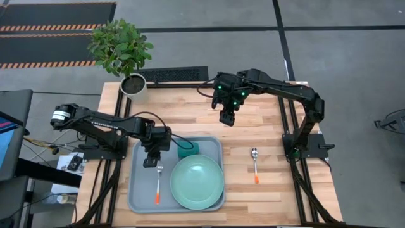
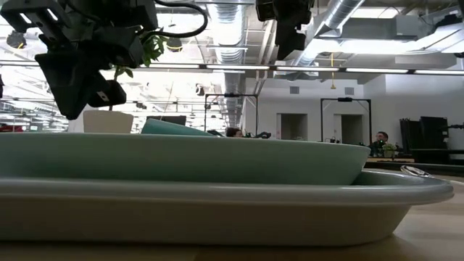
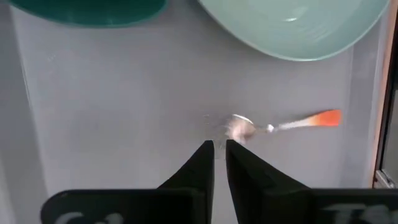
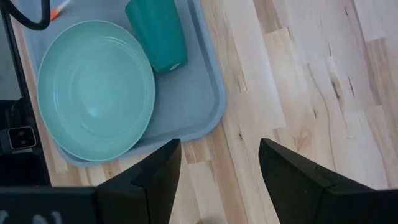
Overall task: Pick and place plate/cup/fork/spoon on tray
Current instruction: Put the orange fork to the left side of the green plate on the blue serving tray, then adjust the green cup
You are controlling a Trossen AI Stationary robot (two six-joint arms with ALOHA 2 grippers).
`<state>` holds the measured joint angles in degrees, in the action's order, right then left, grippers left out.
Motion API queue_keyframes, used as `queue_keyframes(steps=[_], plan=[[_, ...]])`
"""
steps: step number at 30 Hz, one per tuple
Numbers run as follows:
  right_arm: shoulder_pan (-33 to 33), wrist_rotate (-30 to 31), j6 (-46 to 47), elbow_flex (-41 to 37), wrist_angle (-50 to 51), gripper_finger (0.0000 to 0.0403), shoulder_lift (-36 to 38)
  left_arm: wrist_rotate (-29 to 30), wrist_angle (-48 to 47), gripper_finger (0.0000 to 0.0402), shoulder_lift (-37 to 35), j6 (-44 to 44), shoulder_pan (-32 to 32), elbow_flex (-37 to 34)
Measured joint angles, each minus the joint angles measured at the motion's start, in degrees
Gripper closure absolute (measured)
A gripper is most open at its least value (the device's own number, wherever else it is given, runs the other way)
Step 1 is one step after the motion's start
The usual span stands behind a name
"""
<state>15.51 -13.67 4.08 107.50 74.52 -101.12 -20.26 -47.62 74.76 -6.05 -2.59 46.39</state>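
**Three on the tray, spoon's the fiddly one left**

So the tray [image 1: 138, 196] already carries the plate [image 1: 197, 182], the cup [image 1: 188, 149] and the fork [image 1: 158, 185]. What's left is the spoon [image 1: 254, 164], lying flat on the wooden surface [image 1: 253, 126] to the right of the tray, well apart from it, bowl pointing away from us and orange tip toward the near edge.

The left end effector [image 1: 150, 162] hangs over the tray just above the fork's tined end, fingers nearly together and holding nothing. The right end effector [image 1: 228, 118] hovers over bare wood behind the spoon, fingers spread wide and empty.

On handling, we reckon the spoon is light, stiff and thin, and it sits flush on the wood, so the fingertips have very little to get under. Polished metal looks slippery too. We'd go for the narrow stem, pinching across its width near the middle so it doesn't tip. The bowl is rounded and would probably squirt out of a pinch.
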Motion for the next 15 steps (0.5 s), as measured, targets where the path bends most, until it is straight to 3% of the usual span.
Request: queue_keyframes(steps=[9,15], plan=[[0.0,0.0,0.0,0.0,0.0,0.0163,0.0,4.0,0.1,0.034,0.3,-1.6,0.1,0.0],[0.0,0.0,0.0,0.0,0.2,0.0163,0.0,8.3,3.1,0.0339,-1.9,-12.9,4.9,0.0]])
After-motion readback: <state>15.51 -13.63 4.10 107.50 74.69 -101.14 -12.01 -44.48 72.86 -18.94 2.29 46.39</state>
